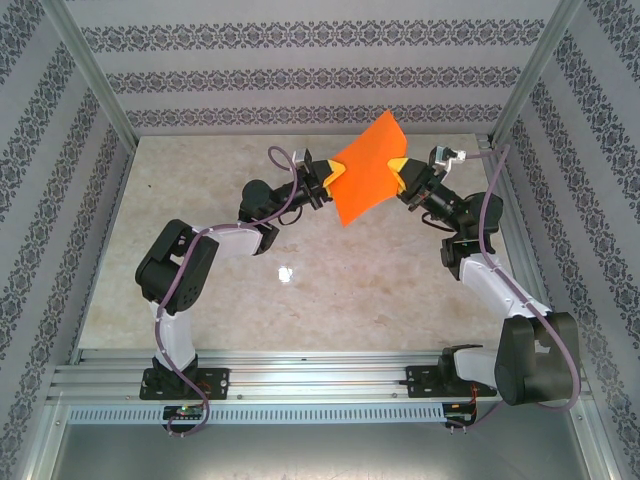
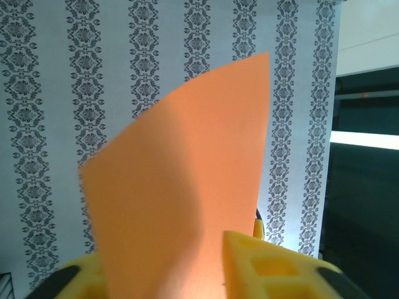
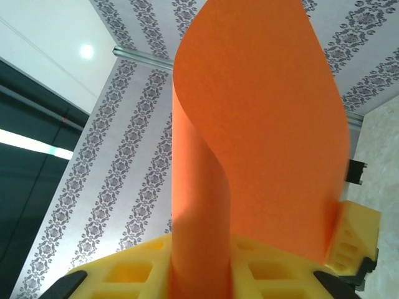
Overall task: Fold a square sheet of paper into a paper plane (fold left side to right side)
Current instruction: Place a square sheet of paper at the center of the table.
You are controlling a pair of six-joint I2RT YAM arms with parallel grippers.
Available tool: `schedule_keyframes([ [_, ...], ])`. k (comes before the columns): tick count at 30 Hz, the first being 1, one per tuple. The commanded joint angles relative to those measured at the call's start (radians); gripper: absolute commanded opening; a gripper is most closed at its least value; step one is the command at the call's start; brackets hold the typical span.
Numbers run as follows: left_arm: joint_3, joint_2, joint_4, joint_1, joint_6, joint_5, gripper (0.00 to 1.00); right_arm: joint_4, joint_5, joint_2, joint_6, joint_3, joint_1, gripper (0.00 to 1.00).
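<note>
The square sheet of paper is being held aloft above the far half of the desk, where it is tilting and curling. Its right edge is being pinched by the right jaws. Its left edge is being flanked by the yellow fingers of the left jaws, but whether it is being squeezed there cannot be told.

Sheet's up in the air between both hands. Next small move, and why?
Probably lower the two together toward the table. The square sheet of paper hangs in the air, bowed, pinched at opposite edges by the left hand and right hand; a crease needs a flat surface.
</note>
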Motion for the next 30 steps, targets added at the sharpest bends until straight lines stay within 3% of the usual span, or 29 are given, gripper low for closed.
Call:
schedule_keyframes([
  [1, -0.005, 0.001, 0.044, -0.011, 0.036, 0.005, 0.15, -0.028, 0.007, -0.029, -0.055, -0.016, 0.001, 0.26],
  [3, -0.013, -0.010, 0.010, -0.007, 0.066, 0.018, 0.06, -0.081, -0.001, -0.045, -0.091, -0.016, -0.013, 0.29],
  [5, -0.028, -0.034, -0.067, -0.001, 0.130, 0.042, 0.00, -0.181, -0.005, -0.075, -0.164, -0.018, -0.028, 0.37],
  [8, -0.062, -0.096, -0.285, 0.015, 0.305, 0.091, 0.00, -0.531, 0.014, -0.152, -0.403, 0.000, -0.061, 0.52],
  [12, -0.053, -0.199, -0.866, 0.035, 0.739, 0.118, 0.00, -1.200, 0.225, -0.236, -0.885, 0.106, -0.085, 0.70],
  [15, 0.024, -0.214, -1.333, 0.035, 1.067, 0.056, 0.00, -1.446, 0.382, -0.230, -1.109, 0.141, -0.087, 0.72],
  [17, 0.035, -0.184, -1.435, 0.036, 1.128, 0.042, 0.00, -1.487, 0.391, -0.213, -1.160, 0.135, -0.085, 0.71],
  [21, 0.015, -0.102, -1.441, 0.035, 1.113, 0.019, 0.00, -1.462, 0.387, -0.186, -1.157, 0.096, -0.029, 0.69],
  [26, 0.041, -0.059, -1.515, 0.036, 1.116, -0.078, 0.00, -1.389, 0.521, -0.144, -1.128, 0.047, 0.178, 0.63],
  [30, 0.079, -0.020, -1.571, 0.036, 1.098, -0.087, 0.00, -1.261, 0.687, -0.107, -1.135, 0.002, 0.433, 0.62],
])
